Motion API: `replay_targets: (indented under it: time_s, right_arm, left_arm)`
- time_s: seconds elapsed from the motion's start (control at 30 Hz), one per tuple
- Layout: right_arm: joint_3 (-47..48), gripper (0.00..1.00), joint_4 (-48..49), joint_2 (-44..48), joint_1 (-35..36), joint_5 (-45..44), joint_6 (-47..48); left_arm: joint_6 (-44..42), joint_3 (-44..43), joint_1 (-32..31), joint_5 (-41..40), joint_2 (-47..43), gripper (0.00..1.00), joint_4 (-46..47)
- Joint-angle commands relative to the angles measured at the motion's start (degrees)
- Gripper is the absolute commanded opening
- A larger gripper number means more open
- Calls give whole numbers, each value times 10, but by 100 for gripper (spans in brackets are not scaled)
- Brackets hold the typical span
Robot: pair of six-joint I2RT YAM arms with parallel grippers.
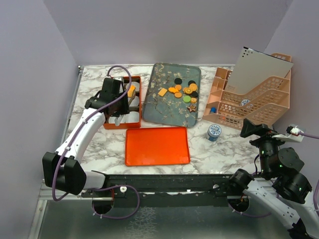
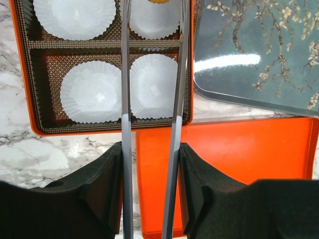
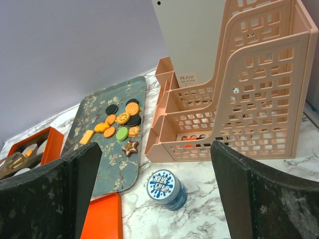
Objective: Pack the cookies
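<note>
Jaws over box (image 2: 35,127), cookie (image 2: 158,1) perhaps inside.

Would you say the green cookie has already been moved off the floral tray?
No, the green cookie lies on the floral tray.

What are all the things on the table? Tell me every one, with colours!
Small flat cookies: over a dozen, mostly orange, some black, one green, one brown star; on the tray's right side.
Grey-blue blossom-patterned tray: one; table middle.
Orange box with brown compartments: one; far left.
White paper cup liners: four seen; inside the box.
Flat orange lid: one; near the arms.
Peach plastic file rack: one; right side, holding a pale board.
Small round blue-and-white tin: one; before the rack.
Left end effector: long thin tongs over the box, slightly apart.
Right end effector: black, wide open, low right.
</note>
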State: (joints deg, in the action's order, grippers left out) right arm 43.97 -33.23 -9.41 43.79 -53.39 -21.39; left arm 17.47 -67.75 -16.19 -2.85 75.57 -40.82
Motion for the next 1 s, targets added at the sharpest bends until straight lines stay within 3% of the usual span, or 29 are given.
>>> replay_targets:
  time_s: [0.0, 0.63, 0.97]
  right_arm:
    - [-6, 100, -13, 4, 1, -10, 0]
    - [-9, 100, -8, -6, 1, -9, 6]
    - [-11, 100, -5, -9, 1, -10, 9]
  left_arm:
    - [-2, 6, 7, 0, 12, 0, 14]
    - [4, 18, 9, 2, 83, 0, 50]
    - [8, 18, 9, 14, 94, 23, 62]
